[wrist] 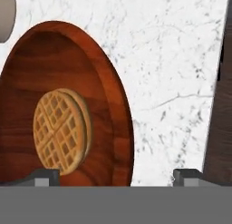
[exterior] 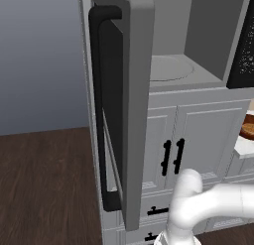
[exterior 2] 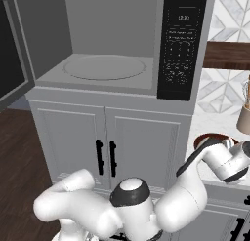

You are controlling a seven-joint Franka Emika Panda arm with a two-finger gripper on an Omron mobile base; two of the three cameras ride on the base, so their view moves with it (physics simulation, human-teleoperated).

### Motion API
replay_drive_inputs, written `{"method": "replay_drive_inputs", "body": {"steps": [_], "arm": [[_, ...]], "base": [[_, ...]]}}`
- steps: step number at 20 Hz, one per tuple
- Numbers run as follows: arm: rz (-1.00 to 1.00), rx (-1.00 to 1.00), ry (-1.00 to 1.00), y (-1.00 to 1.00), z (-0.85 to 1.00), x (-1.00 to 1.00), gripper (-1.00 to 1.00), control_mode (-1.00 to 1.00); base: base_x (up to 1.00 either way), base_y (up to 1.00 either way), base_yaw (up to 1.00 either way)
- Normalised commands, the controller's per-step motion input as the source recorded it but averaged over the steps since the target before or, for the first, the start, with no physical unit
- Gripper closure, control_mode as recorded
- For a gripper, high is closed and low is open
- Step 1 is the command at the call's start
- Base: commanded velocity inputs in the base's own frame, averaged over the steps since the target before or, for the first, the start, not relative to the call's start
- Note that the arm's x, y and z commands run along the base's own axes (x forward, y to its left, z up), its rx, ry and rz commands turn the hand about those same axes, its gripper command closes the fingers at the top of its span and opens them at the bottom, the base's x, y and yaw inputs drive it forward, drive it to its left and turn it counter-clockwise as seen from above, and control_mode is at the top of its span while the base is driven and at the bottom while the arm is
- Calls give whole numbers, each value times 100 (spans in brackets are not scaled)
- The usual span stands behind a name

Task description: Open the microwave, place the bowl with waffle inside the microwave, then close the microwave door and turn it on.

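The microwave (exterior 2: pixel 117 20) stands open above white cabinets, its grey cavity and round turntable (exterior 2: pixel 105 68) bare. The microwave door (exterior: pixel 136 115) is swung out wide, its long black handle (exterior: pixel 98 90) facing left. The black control panel (exterior 2: pixel 180 45) sits right of the cavity. On the marble counter to the right lies the reddish-brown bowl (wrist: pixel 108 78) with a golden waffle (wrist: pixel 61 130) in it. My gripper (wrist: pixel 117 177) hangs open just over the bowl. One fingertip (wrist: pixel 45 177) is above the bowl's inside, the other over the counter, with the rim between them. In the right base view the bowl (exterior 2: pixel 211 137) is half hidden by my hand.
White cabinet doors with black handles (exterior 2: pixel 105 158) stand below the microwave. A beige container (exterior 2: pixel 243 115) stands on the white marble counter (wrist: pixel 172 60) just beyond the bowl. A dark wood floor (exterior: pixel 44 189) lies to the left, and the open door juts out over it.
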Motion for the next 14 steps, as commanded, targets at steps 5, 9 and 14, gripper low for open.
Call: {"method": "replay_drive_inputs", "body": {"steps": [5,9,14], "arm": [[0,0,5,0,-35,22,-100,-100],[0,0,3,0,-37,11,-100,-100],[0,0,4,0,-32,18,100,-100]], "base": [[0,0,0],[0,0,0],[0,0,0]]}}
